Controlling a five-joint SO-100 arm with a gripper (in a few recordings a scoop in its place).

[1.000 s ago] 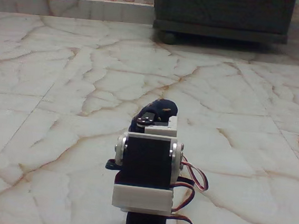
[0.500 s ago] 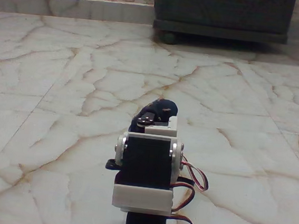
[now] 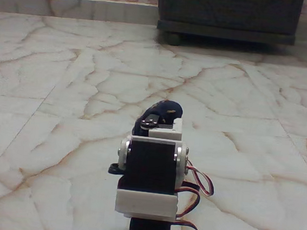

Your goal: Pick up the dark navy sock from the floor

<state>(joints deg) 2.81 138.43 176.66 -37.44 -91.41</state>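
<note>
Held well above the floor (image 3: 64, 84), near its front edge.
Dark navy sock (image 3: 167, 109) bunched beyond the white arm (image 3: 146, 201); finger state impossible to tell, blocked from view by servos.

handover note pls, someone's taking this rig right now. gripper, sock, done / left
Gripper: hidden behind the arm's own servo blocks in the fixed view; cannot tell whether it is open or shut.
Sock: a dark navy bunch peeks out just above and beyond the arm's upper joint; a small dark bit also shows at the arm's left side, low down. It is not gripped; cannot tell whether it is off the floor.
Done: arm is at the sock.
Left: grip the sock, then lift it clear of the floor.
</note>
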